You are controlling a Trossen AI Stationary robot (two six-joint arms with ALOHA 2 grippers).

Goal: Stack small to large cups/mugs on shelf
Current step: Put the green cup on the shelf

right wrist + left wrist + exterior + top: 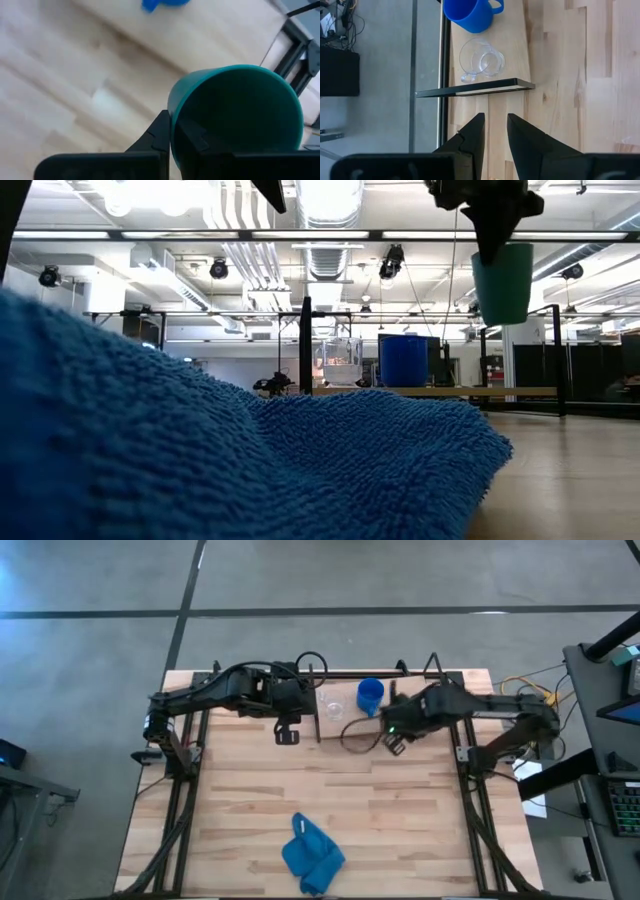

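Note:
The blue mug [370, 693] and the clear cup [334, 706] stand side by side on their bases on the light-wood shelf [514, 47] at the table's far edge. In the low view they show as the mug [404, 360] and the clear cup [340, 360]. My right gripper [395, 735] is shut on the dark green cup [503, 280], in the air just on the near side of the shelf. My left gripper [495, 120] is open and touches nothing. It hovers by the shelf's left end, a little short of the clear cup [480, 59]. My right gripper holds the green cup by its rim [172, 107], one finger inside the cup and one outside, with the wall pinched between them. The fingers come from above, pointing down. The cup hangs upright below them, lifted clear of the table and above shelf height.
A crumpled blue cloth [312, 855] lies near the table's near edge and fills the low view's foreground. Black rod supports [475, 88] stand at the shelf's ends. Bare plank tabletop [380, 800] stretches between the shelf and the cloth.

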